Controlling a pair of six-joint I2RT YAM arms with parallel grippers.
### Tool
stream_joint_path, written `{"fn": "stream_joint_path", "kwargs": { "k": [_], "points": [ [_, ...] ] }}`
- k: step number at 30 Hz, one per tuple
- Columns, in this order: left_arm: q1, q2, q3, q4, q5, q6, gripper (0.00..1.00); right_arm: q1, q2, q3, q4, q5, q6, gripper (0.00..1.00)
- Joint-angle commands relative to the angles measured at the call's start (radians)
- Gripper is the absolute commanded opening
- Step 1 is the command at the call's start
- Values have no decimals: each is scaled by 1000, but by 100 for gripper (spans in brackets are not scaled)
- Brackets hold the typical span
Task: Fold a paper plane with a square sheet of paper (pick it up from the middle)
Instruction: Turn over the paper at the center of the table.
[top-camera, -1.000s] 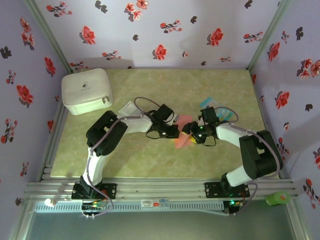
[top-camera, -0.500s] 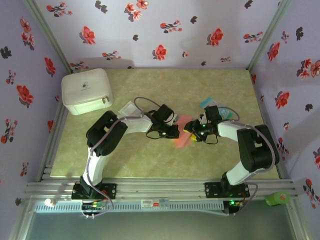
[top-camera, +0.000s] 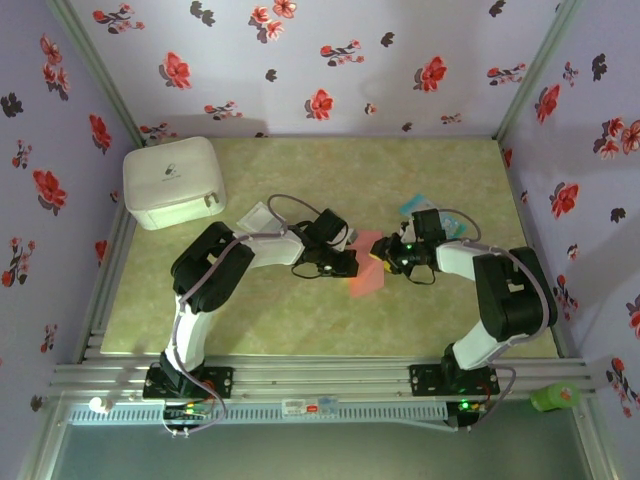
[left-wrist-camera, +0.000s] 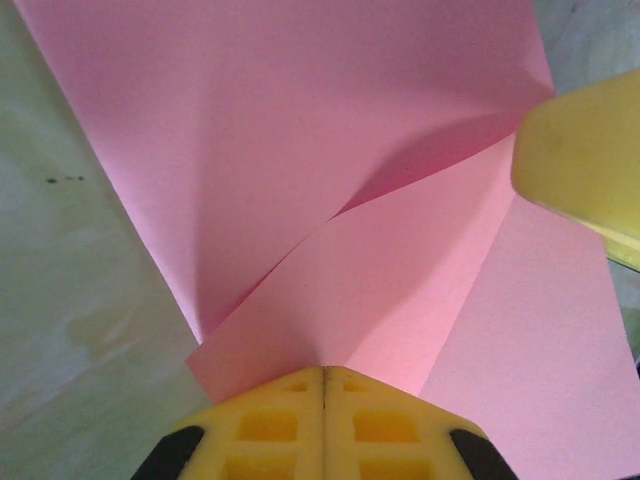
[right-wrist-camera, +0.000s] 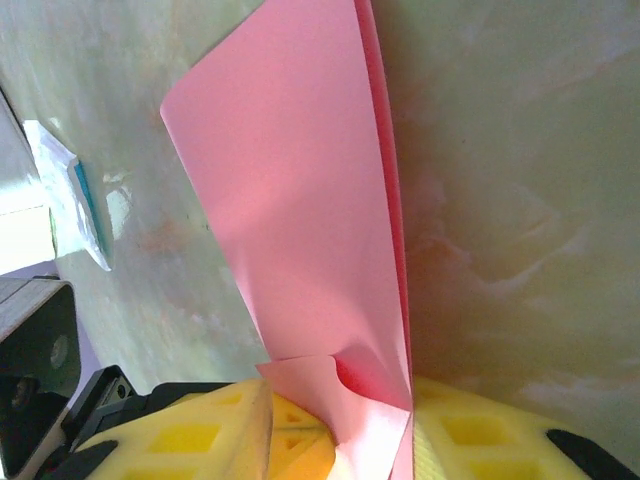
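The salmon-pink square sheet of paper (top-camera: 366, 281) is partly folded and lying on the table between the two arms. My left gripper (top-camera: 349, 264) is shut, its yellow fingertips meeting on a folded corner of the sheet (left-wrist-camera: 300, 130). The left gripper (left-wrist-camera: 323, 372) shows a closed seam with paper coming out of it. My right gripper (top-camera: 383, 258) faces it from the right. In the right wrist view the right gripper (right-wrist-camera: 335, 420) has its jaws apart around a standing double layer of the sheet (right-wrist-camera: 300, 200), which lies against the right finger. One right finger (left-wrist-camera: 585, 160) shows in the left wrist view.
A white box (top-camera: 172, 182) stands at the far left. A small pale translucent packet (top-camera: 258, 217) lies near the left arm's elbow. A teal-and-white packet (top-camera: 432, 210) lies just behind the right gripper, also seen as the teal-and-white packet (right-wrist-camera: 75, 205). Flowered walls enclose the table.
The right gripper has shifted a little toward the far side and its jaws have narrowed around the paper. The left gripper has stayed shut on the sheet.
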Motion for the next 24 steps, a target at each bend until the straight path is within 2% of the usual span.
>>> {"fn": "stream_joint_path", "kwargs": {
  "k": [1, 6, 13, 15, 18, 24],
  "points": [
    [-8, -23, -26, -53, -39, -12, 4, -8, 15, -25, 43, -5, 1, 34],
    [-8, -40, -38, -22, -7, -29, 5, -8, 20, -42, 73, 16, 5, 24],
    [-5, -113, -47, 4, -33, -44, 15, -6, -13, -48, 79, 6, -19, 8],
    [-4, -175, -71, 13, -94, -38, 19, -6, -35, -42, 63, 6, -31, 4],
    [1, -284, -121, 15, -207, -19, 26, -4, -85, -16, -11, 25, -75, 4],
    [31, -493, -254, -8, -441, 3, 35, 45, -220, 120, -342, 236, -273, 4]
  ]
}}
